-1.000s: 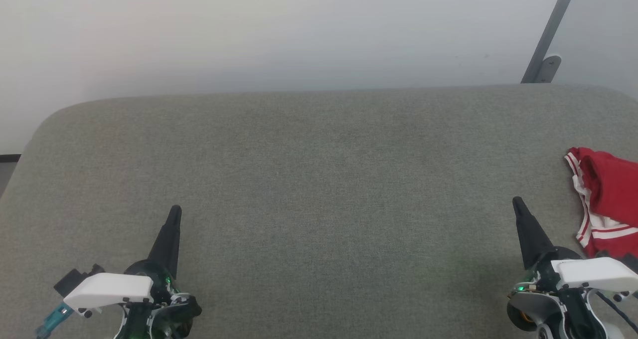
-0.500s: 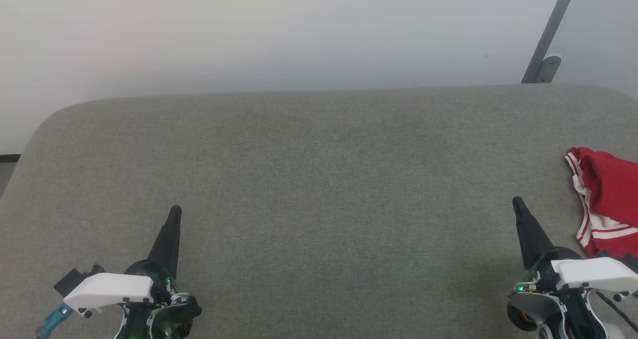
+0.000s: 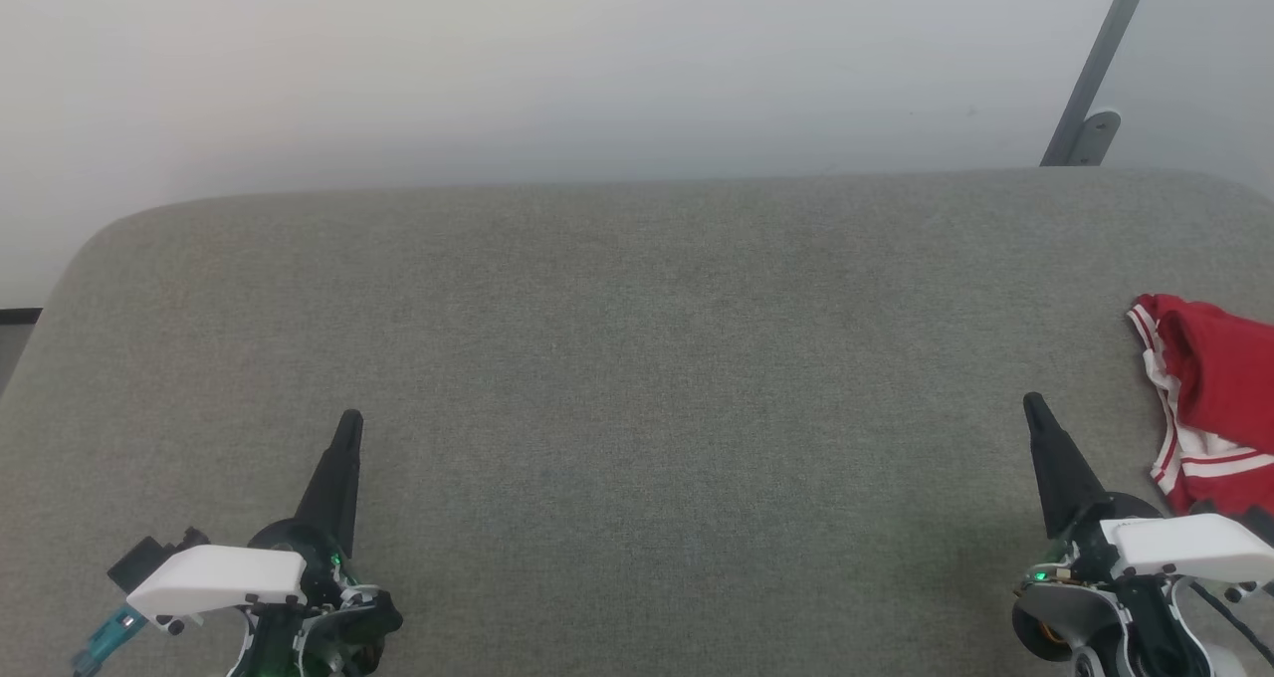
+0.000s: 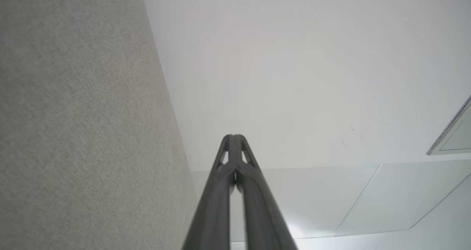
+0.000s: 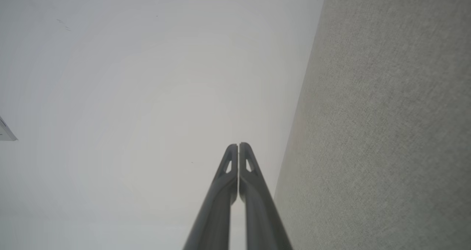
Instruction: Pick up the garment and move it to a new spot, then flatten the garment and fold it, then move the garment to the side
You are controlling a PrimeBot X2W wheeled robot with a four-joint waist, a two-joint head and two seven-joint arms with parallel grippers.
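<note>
The garment [image 3: 1219, 408] lies folded at three o'clock on the grey cushion [image 3: 637, 358]; left gripper [image 3: 349, 422] at seven, right gripper [image 3: 1032, 403] at four, both pressed together.

The pad [image 3: 637, 358] is coarse grey woven cloth, matt. The shirt [image 3: 1219, 378] is soft red cloth with striped trim. The wall [image 3: 498, 60] is smooth and matt. The left gripper [image 3: 350, 422] and right gripper [image 3: 1032, 403] have matt dark plastic fingers.
</note>
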